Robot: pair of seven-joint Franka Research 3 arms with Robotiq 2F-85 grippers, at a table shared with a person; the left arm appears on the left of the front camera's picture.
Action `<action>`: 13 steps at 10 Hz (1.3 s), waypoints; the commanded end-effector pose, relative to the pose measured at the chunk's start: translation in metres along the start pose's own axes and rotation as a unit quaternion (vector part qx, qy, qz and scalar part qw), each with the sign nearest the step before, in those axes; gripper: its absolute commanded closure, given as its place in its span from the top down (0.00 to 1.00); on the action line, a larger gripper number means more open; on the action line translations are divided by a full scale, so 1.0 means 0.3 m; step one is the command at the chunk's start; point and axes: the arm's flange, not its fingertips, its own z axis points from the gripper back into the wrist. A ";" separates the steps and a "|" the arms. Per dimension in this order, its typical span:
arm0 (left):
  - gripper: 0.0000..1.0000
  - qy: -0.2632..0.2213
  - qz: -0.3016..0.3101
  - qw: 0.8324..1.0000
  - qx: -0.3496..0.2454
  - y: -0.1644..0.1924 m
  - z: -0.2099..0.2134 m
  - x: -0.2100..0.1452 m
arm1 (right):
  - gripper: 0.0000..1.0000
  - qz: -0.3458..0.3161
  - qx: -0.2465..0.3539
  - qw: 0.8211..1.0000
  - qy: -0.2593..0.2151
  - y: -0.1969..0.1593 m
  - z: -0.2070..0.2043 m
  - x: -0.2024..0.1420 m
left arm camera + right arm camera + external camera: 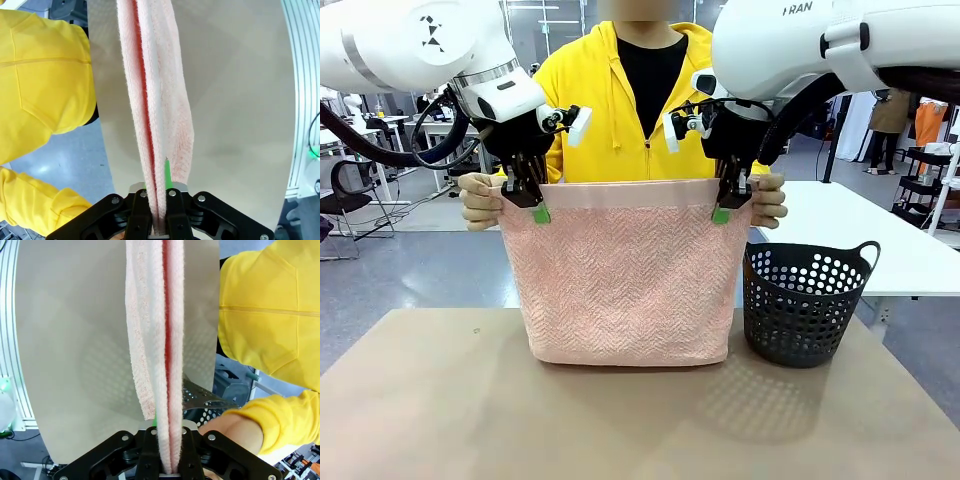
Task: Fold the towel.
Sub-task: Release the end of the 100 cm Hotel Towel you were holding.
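Hanging doubled over the table [440,400], the towel [625,275] has its lower edge beside the black basket [805,300]. We have our left gripper [535,205] and right gripper [726,205] clamped tight on its top corners, the person's hands [478,200] just outside.

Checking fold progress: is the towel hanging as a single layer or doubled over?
Doubled over. The towel shows at least two layers face to face in both wrist views. The left gripper and the right gripper pinch its top edge.

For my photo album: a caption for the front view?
Left gripper and right gripper hold the towel up by its top edge, basket beside.
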 end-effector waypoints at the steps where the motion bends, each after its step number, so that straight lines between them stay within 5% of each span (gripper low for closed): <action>1: 0.00 0.000 0.000 1.000 0.002 0.006 0.005 -0.001 | 0.00 0.001 -0.001 1.000 0.002 -0.001 0.001 -0.004; 13: 0.00 0.000 0.000 1.000 0.002 0.006 0.005 -0.001 | 0.00 0.001 -0.001 1.000 0.002 -0.001 0.001 -0.004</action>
